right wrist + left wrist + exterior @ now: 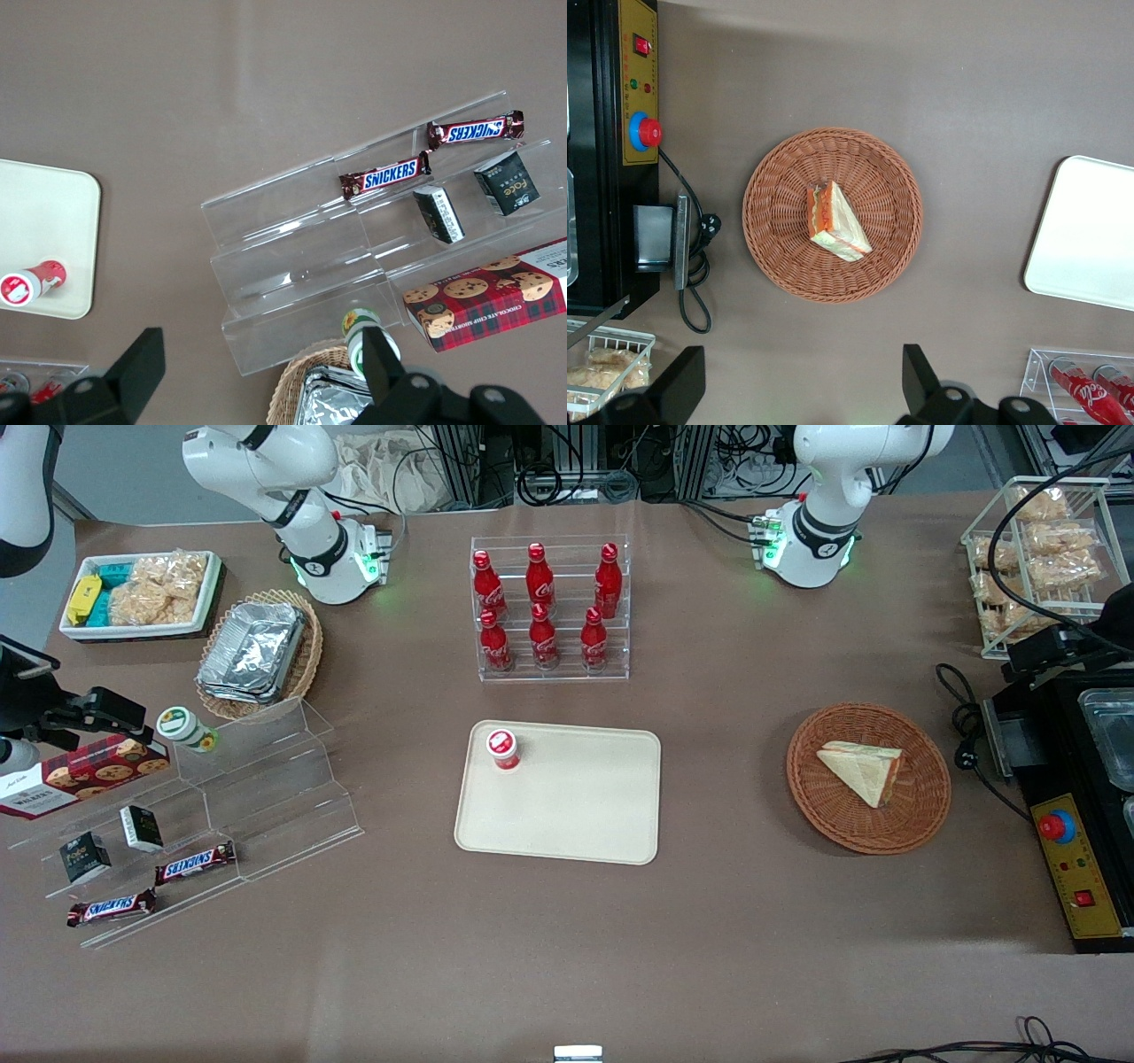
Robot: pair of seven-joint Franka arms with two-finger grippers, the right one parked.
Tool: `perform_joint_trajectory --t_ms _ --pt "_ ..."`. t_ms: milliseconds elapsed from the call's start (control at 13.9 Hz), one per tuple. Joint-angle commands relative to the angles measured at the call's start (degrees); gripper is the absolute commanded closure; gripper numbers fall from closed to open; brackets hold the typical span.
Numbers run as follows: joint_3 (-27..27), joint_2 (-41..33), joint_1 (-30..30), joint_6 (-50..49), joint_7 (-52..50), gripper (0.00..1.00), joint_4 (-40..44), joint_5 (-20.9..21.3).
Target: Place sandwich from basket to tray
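The sandwich (861, 770) lies on its side inside the round brown basket (868, 837), a little off the middle, with bare wicker showing around it on all sides. Its orange-red filling edge shows plainly in the left wrist view (835, 220). The basket (780, 177) sits on the brown worktop (726, 921) toward the working arm's end, with open cloth all round its rim.

The gripper (799, 394) hangs above the worktop, well clear of the basket and touching nothing. Its two dark fingers (680, 382) stand wide apart, with nothing between them.

The cream tray (602, 828) lies flat near the middle of the worktop, well apart from the basket, with a broad stretch of bare cloth between the two. A small red-capped cup (502, 747) stands in one corner of the tray, the corner farther from the front camera; the remaining surface is bare. In the wrist view only one rounded end of the tray (1085, 239) shows.

A clear rack of red bottles (547, 607) stands farther from the front camera than the tray. A black control box (1076, 850) with a red button sits at the working arm's edge of the worktop, near the basket, its cable looping on the cloth between them. A wire rack of bagged snacks (1041, 558) stands farther from the camera than that box.
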Motion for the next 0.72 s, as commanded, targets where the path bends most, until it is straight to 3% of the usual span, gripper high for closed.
perform_joint_trajectory --t_ms 0,361,649 --pt "-0.4 -1.3 1.1 -0.3 -0.8 0.00 -0.4 0.1" --pt "0.9 -0.5 1.7 -0.2 -1.6 0.00 -0.3 1.0" --pt "1.0 2.0 3.0 2.5 -4.5 0.00 -5.4 1.2"
